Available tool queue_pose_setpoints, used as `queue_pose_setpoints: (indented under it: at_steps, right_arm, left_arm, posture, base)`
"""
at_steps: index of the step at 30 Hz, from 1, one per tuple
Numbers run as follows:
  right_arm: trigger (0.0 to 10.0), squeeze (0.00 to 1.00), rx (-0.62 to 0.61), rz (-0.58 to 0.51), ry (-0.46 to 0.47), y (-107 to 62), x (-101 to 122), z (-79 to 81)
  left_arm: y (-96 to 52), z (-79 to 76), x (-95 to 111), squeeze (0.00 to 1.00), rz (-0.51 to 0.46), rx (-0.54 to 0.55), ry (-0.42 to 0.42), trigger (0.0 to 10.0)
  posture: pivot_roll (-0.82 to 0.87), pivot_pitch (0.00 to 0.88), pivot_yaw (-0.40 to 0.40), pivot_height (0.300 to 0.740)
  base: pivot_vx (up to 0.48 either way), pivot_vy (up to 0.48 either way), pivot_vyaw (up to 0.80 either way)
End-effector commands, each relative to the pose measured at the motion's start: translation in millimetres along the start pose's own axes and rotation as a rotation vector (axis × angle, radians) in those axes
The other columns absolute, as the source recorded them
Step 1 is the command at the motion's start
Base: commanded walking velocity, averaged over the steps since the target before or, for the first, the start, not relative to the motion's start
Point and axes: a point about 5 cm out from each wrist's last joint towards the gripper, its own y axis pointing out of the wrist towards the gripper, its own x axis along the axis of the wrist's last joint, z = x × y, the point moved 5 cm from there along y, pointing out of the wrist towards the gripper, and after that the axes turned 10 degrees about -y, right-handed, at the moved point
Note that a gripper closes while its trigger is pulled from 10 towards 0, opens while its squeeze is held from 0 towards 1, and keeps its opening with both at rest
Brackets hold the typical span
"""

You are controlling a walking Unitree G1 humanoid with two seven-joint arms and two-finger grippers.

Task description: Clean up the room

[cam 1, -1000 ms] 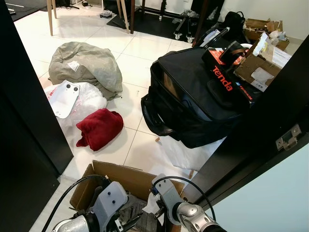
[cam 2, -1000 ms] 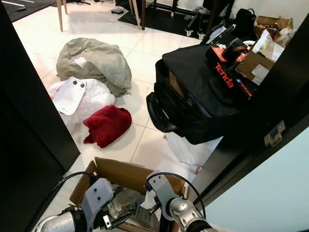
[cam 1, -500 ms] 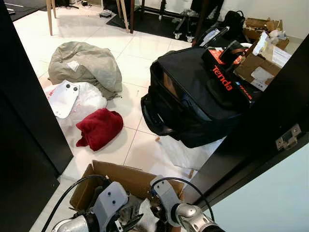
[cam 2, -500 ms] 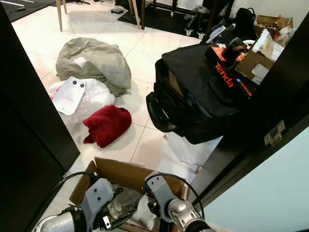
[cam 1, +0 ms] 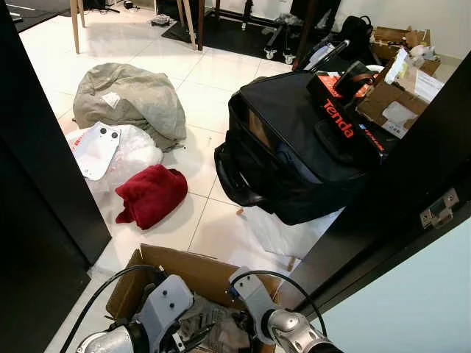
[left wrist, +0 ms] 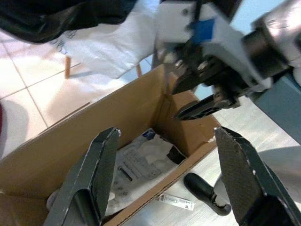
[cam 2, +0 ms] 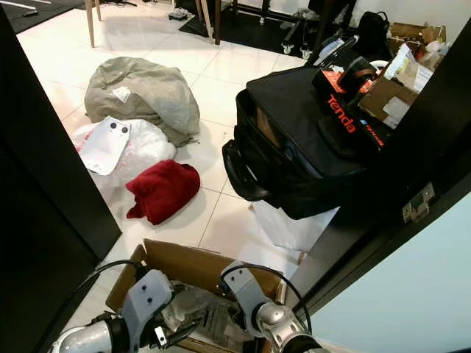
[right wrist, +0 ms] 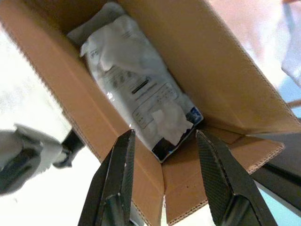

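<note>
An open cardboard box (cam 1: 184, 261) stands on the floor right below me. In it lies a crumpled white printed plastic packet (right wrist: 136, 89), also seen as packet (left wrist: 141, 162). My left gripper (left wrist: 167, 132) hangs open over the box's near side, its fingers wide apart and holding nothing. My right gripper (right wrist: 164, 134) is open above the packet, not touching it. Its black fingers (left wrist: 193, 108) point down at the box's corner. A red cloth (cam 1: 151, 195) lies on the tiles beyond the box.
A grey-green bundle (cam 1: 129, 95) and a white plastic bag (cam 1: 121, 151) lie on the far left. A large black bag (cam 1: 294, 147) with a Tenda box (cam 1: 342, 121) on it sits on the right. Dark door frames (cam 1: 37, 184) flank me.
Half a second ago a white packet sat high between my two grippers. It now lies low in the box, and both grippers are free of it.
</note>
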Motion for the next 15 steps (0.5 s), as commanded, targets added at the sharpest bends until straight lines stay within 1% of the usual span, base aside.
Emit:
queue_pose_setpoints:
  at_steps: [1,2,3,4,5,6,7,8,9,11,13,15]
  right_arm:
    - [10.0,0.0,-0.065,-0.001,0.105,-2.5,-11,-5.2]
    - [10.0,0.0,-0.106,-0.019,0.147,-3.5,-10,-11.1]
    - [10.0,0.0,-0.106,-0.019,0.147,-3.5,-10,-11.1]
    - [10.0,0.0,-0.139,-0.045,0.212,-4.9,-9,-15.9]
    - [10.0,0.0,-0.139,-0.045,0.212,-4.9,-9,-15.9]
    - [10.0,0.0,-0.167,-0.083,0.273,-6.9,-8,-19.0]
    - [10.0,0.0,-0.193,-0.118,0.307,-9.9,-10,-21.0]
    - [10.0,0.0,-0.193,-0.118,0.307,-9.9,-10,-21.0]
    - [10.0,0.0,-0.255,-0.156,0.368,-17.7,-22,-23.4]
    - [10.0,0.0,-0.255,-0.156,0.368,-17.7,-22,-23.4]
    - [10.0,0.0,-0.305,-0.163,0.417,-26.1,-37,-21.8]
    - [10.0,0.0,-0.305,-0.163,0.417,-26.1,-37,-21.8]
  left_arm:
    - [-2.4,10.8,-22,0.0,0.055,0.138,-0.062,10.0]
    - [-2.7,18.3,-27,0.0,0.061,0.213,-0.084,10.0]
    - [-2.7,18.3,-27,0.0,0.061,0.213,-0.084,10.0]
    - [-5.2,27.2,-37,0.0,0.082,0.318,-0.153,10.0]
    - [-5.2,27.2,-37,0.0,0.082,0.318,-0.153,10.0]
    - [-9.1,33.8,-46,0.0,0.095,0.414,-0.223,10.0]
    - [-12.7,36.7,-59,0.0,0.141,0.484,-0.243,10.0]
    - [-12.7,36.7,-59,0.0,0.141,0.484,-0.243,10.0]
    - [-14.0,35.4,-74,0.0,0.189,0.55,-0.259,10.0]
    - [-14.0,35.4,-74,0.0,0.189,0.55,-0.259,10.0]
    - [-9.3,29.5,-81,0.0,0.195,0.55,-0.289,10.0]
    - [-9.3,29.5,-81,0.0,0.195,0.55,-0.289,10.0]
  posture:
    - [0.12,0.345,-0.098,0.74]
    - [0.12,0.335,-0.097,0.74]
    - [0.12,0.335,-0.097,0.74]
    - [0.11,0.299,-0.093,0.74]
    - [0.11,0.299,-0.093,0.74]
    - [0.09,0.241,-0.085,0.74]
    - [0.07,0.201,-0.079,0.74]
    - [0.07,0.201,-0.079,0.74]
    - [0.07,0.171,-0.073,0.74]
    - [0.07,0.171,-0.073,0.74]
    - [0.05,0.132,-0.062,0.74]
    - [0.05,0.132,-0.062,0.74]
  base:
    - [0.0,0.0,0.0]
    - [0.0,0.0,0.0]
    - [0.0,0.0,0.0]
    - [0.0,0.0,0.0]
    - [0.0,0.0,0.0]
    - [0.0,0.0,0.0]
    - [0.0,0.0,0.0]
    - [0.0,0.0,0.0]
    - [0.0,0.0,0.0]
    - [0.0,0.0,0.0]
    - [0.0,0.0,0.0]
    - [0.0,0.0,0.0]
